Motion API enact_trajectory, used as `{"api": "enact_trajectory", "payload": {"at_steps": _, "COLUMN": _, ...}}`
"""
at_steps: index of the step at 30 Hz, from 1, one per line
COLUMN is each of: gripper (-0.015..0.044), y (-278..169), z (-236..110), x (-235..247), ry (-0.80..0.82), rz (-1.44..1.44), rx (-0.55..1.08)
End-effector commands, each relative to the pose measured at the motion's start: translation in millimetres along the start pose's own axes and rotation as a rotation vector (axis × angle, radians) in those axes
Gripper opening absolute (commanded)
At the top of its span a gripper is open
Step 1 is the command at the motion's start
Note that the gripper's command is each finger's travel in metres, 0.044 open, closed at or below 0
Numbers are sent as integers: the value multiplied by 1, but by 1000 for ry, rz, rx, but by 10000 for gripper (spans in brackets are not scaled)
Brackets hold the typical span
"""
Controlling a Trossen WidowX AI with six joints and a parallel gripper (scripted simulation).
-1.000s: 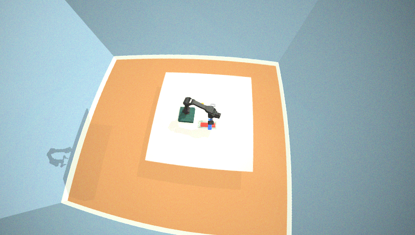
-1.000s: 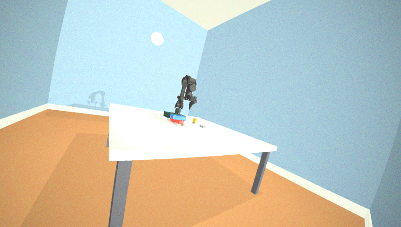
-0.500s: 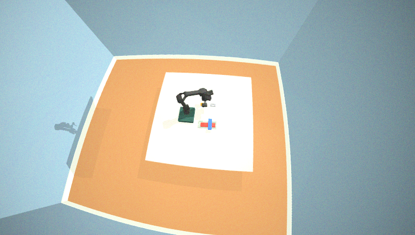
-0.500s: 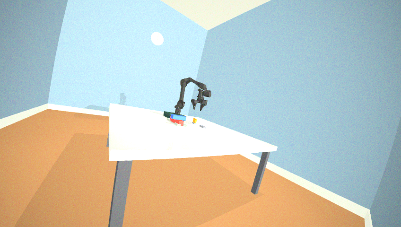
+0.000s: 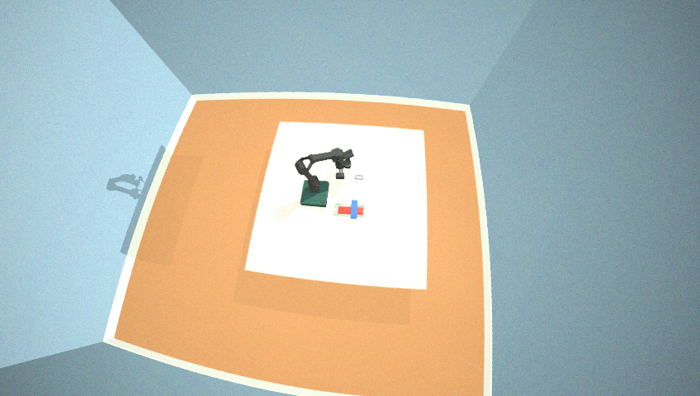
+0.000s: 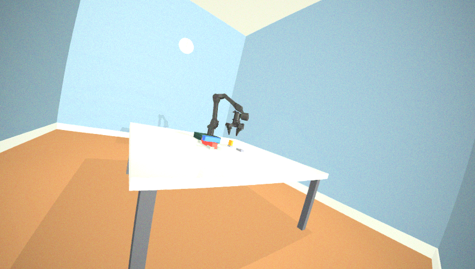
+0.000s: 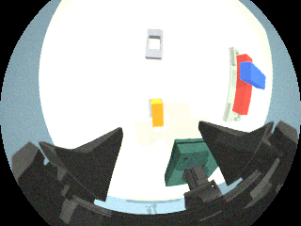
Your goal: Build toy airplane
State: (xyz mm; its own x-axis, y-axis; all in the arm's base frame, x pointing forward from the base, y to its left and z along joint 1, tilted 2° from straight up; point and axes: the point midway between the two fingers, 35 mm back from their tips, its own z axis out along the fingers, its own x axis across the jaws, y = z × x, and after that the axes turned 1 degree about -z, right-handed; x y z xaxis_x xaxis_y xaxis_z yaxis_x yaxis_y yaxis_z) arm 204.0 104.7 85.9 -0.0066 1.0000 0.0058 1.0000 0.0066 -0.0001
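The red fuselage [image 5: 343, 209] [image 6: 213, 145] [image 7: 242, 99] lies in the pale cradle [image 5: 336, 213] [image 7: 231, 85]. The blue wing [image 5: 354, 209] [image 6: 211, 139] [image 7: 252, 75] lies across the top of the fuselage; its tab is hidden. The orange tail fin [image 6: 230, 143] [image 7: 157, 113] stands upright in a small grey holder [image 7: 150, 107] on the table, apart from the cradle; the arm hides it in the top view. My gripper [image 6: 232, 134] [image 7: 161, 126] is open and empty, high above the table, with the tail fin between and below its fingertips in the wrist view.
An empty grey rectangular holder [image 5: 359, 176] [image 6: 240, 149] [image 7: 154, 57] lies beyond the tail fin in the wrist view. The dark green base plate [image 5: 314, 200] [image 6: 198, 135] [image 7: 181, 162] carries the arm, near the cradle. The white table [image 5: 383, 245] [image 6: 173, 166] has its edges well outside these things.
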Motion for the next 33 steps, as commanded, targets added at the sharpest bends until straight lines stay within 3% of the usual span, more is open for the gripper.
{"api": "enact_trajectory", "payload": {"at_steps": 1, "gripper": 440, "y": -3, "z": 18, "x": 1, "ry": 4, "rz": 4, "rx": 6}}
{"api": "enact_trajectory", "payload": {"at_steps": 33, "gripper": 440, "y": -3, "z": 68, "x": 1, "ry": 4, "rz": 4, "rx": 6}}
